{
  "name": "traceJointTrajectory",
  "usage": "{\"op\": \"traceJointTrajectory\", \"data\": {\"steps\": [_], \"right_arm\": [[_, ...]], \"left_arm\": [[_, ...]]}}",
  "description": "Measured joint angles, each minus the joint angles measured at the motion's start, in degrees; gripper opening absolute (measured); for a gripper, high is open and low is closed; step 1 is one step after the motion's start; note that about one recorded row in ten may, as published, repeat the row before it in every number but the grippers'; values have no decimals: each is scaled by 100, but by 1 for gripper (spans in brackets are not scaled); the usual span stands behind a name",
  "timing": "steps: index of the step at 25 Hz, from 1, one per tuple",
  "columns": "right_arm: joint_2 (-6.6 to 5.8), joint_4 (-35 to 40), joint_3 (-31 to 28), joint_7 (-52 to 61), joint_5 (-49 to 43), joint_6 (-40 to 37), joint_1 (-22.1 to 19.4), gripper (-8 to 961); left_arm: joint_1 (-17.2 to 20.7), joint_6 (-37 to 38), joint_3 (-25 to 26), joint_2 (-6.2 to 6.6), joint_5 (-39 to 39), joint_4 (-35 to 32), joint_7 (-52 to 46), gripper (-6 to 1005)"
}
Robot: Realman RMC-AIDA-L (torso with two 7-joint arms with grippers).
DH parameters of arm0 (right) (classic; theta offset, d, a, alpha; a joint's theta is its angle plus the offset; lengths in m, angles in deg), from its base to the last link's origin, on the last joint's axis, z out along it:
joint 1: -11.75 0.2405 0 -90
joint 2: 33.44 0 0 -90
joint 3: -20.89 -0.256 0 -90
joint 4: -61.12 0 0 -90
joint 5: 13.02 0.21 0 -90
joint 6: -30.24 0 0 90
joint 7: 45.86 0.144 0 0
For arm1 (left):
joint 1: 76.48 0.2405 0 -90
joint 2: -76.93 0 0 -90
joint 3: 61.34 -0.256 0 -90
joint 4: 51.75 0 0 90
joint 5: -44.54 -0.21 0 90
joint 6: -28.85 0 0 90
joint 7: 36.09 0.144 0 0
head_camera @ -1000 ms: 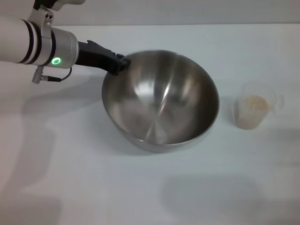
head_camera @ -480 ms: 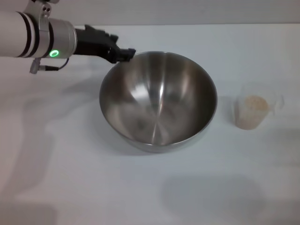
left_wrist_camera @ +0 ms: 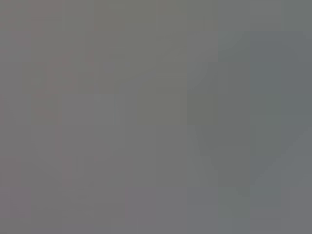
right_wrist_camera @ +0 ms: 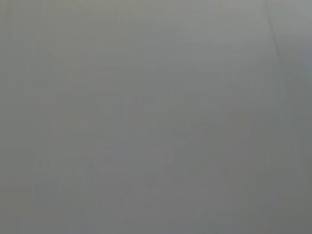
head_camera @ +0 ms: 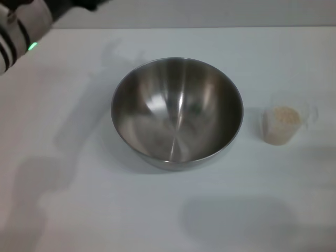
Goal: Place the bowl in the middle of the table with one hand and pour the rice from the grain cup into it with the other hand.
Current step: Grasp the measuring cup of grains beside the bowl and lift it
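a: on the white table (head_camera: 105, 220), about in the middle, sits the bowl (head_camera: 177, 113). it is big, round and made of shiny metal. its inside looks smooth, with bright streaks of light. it has nothing in it.

b: what is to the right of the bowl?

a: the grain cup (head_camera: 284, 124). it is small and see-through, made of plastic, with a little handle on its right side. it stands upright, a small way from the bowl and not touching it.

b: is there something in the cup?

a: yes, the rice (head_camera: 282, 119). it is a pale, creamy heap of tiny grains, and it fills much of the cup.

b: where are the robot's hands?

a: only a bit of the left arm (head_camera: 18, 31) shows, in the far left corner. it is white with black rings and a small green light. it is well apart from the bowl. the left gripper is partly out of sight, so i cannot tell how its fingers are. the right gripper is not in sight.

b: do the two wrist views help?

a: no. both show only flat grey, with nothing to make out. just the head view shows the bowl, the cup and the table.

b: what is the table like?

a: plain, flat and white, with soft grey shadows on the left and near sides.
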Motion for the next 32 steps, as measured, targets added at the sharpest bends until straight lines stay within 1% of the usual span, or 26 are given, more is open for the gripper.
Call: {"op": "traceJointTrajectory", "data": {"steps": [1, 2, 3, 4, 6, 7, 9, 10, 11, 12, 13, 14, 15, 16, 17, 18, 24, 25, 26, 27, 28, 32], "right_arm": [[1, 35, 14, -1, -6, 0, -12, 840], [3, 81, 48, -1, -9, 2, -25, 840], [5, 127, 92, 0, -11, 9, -45, 839], [8, 165, 191, 0, -13, 24, -82, 839], [9, 193, 355, 0, -14, 58, -155, 839], [9, 204, 529, -2, -14, 167, -228, 839], [9, 231, 668, -6, -15, 348, -275, 839], [9, 243, 730, -7, -15, 467, -291, 839], [9, 243, 730, -7, -15, 467, -291, 839], [9, 250, 849, -10, -15, 681, -299, 839], [9, 250, 849, -10, -15, 681, -299, 839], [9, 250, 918, -10, -15, 789, -295, 839], [9, 248, 994, -11, -15, 895, -284, 840], [9, 243, 1058, -11, -15, 975, -270, 840], [9, 230, 1167, -16, -15, 1166, -228, 840], [9, 229, 1203, -18, -15, 1234, -209, 840], [9, 212, 1515, -21, -15, 1469, -109, 837], [8, 209, 1606, -21, -15, 1565, -61, 836], [8, 209, 1606, -21, -15, 1565, -61, 836], [8, 205, 1671, -22, -15, 1659, -9, 835], [9, 195, 1708, -22, -15, 1713, 26, 835], [8, 138, 1787, -24, -15, 1900, 116, 833]], "left_arm": [[146, 538, -174, 4, -37, -4, 4, 791], [328, 1239, -406, 7, -104, -41, 7, 813], [487, 2072, -671, 7, -234, -165, 6, 813], [569, 2615, -846, 5, -355, -312, 2, 813], [722, 3973, -1258, -5, -596, -744, -30, 813], [774, 5357, -1654, -5, -709, -1314, -178, 813], [770, 6381, -1945, 7, -765, -1915, -617, 813], [758, 6707, -2022, 14, -825, -2156, -868, 813], [758, 6707, -2022, 14, -825, -2156, -868, 813], [706, 7113, -2073, 14, -1050, -2716, -1537, 813], [706, 7113, -2073, 14, -1050, -2716, -1537, 813], [582, 7427, -2048, -8, -1221, -3491, -2298, 813], [582, 7427, -2048, -8, -1221, -3491, -2298, 813], [514, 7528, -2041, -14, -1228, -3791, -2586, 813], [383, 7666, -2024, -19, -1202, -4286, -3009, 813], [318, 7717, -2003, -22, -1193, -4531, -3245, 813], [98, 7761, -1759, -21, -1182, -5342, -4418, 813], [46, 7771, -1735, -21, -1182, -5483, -4493, 813], [46, 7771, -1735, -21, -1182, -5483, -4493, 813], [-35, 7800, -1716, -26, -1186, -5699, -4568, 813], [-58, 7809, -1716, -28, -1185, -5766, -4584, 813], [-54, 7822, -1718, -29, -1190, -5822, -4603, 813]]}}
